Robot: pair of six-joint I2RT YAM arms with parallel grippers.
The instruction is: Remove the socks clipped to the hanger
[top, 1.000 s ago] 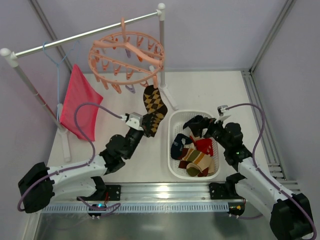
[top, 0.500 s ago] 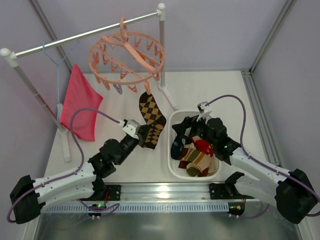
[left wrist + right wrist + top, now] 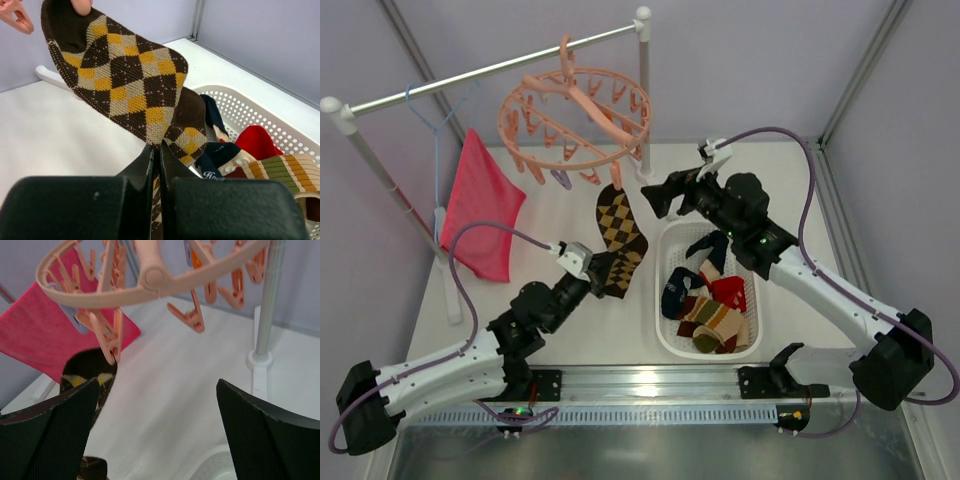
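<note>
Hanging from one peg (image 3: 112,342) at the near rim of the hanger (image 3: 150,276), the diamond sock (image 3: 620,222) is the only sock seen on the ring, which hangs from the rail above the back of the table (image 3: 740,170).

Left gripper (image 3: 603,268): closed on the sock's edge partway down, the fabric drawn taut down toward it.
Right gripper (image 3: 658,194): wide open, holding nothing, raised just beside the peg and above the far end of the basket (image 3: 660,272).

Progress: well along, by judgement. The basket holds a navy sock (image 3: 675,296), a red sock (image 3: 728,290) and a striped sock (image 3: 715,325). What remains is to free the diamond sock from its peg and drop it in.

Unclear:
- Socks in the basket overlap, so no count is possible.
- Pegs on the far side of the ring are too small to check, though they look bare.
- The left wrist view cuts off the sock's top edge.
- The peg's bite on the toe is in shadow in the right wrist view.
</note>
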